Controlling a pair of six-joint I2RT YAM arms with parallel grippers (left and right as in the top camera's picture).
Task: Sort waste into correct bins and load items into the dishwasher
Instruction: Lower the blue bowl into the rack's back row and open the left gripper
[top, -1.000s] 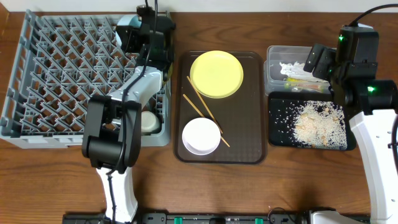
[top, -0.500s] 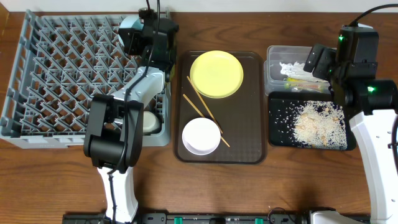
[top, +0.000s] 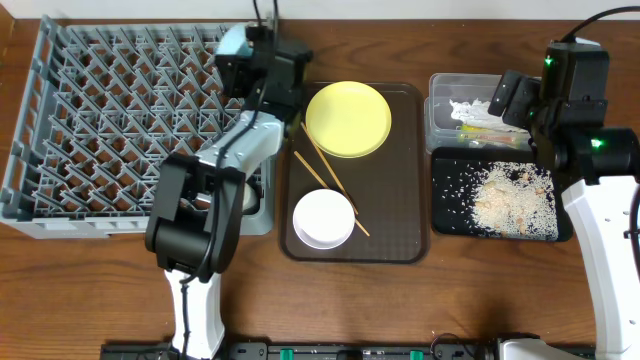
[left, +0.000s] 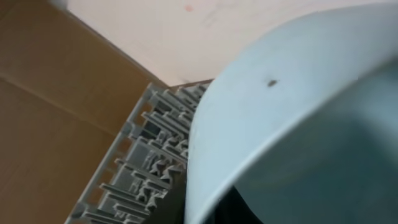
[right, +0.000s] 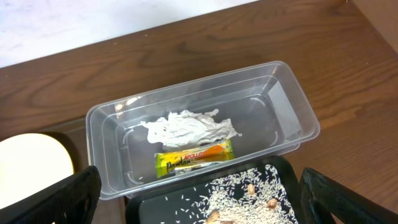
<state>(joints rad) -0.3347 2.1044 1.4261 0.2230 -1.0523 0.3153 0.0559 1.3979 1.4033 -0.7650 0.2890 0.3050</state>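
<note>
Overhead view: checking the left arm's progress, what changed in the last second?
The left gripper, holding the blue bowl, swung right along the rack's back edge toward the brown tray. The right gripper, plate, white bowl and chopsticks stayed put.

A dark brown wooden table (top: 90, 290) with visible grain fills the scene. On its middle lies a brown serving tray (top: 397, 200), darker than the wood, with rounded corners and a raised rim, its long sides running near to far. Along the far edge of the table runs a pale whitish strip (top: 420, 7). The right wrist view shows the same pale surface (right: 74, 25) beyond the wood (right: 186, 43).
</note>
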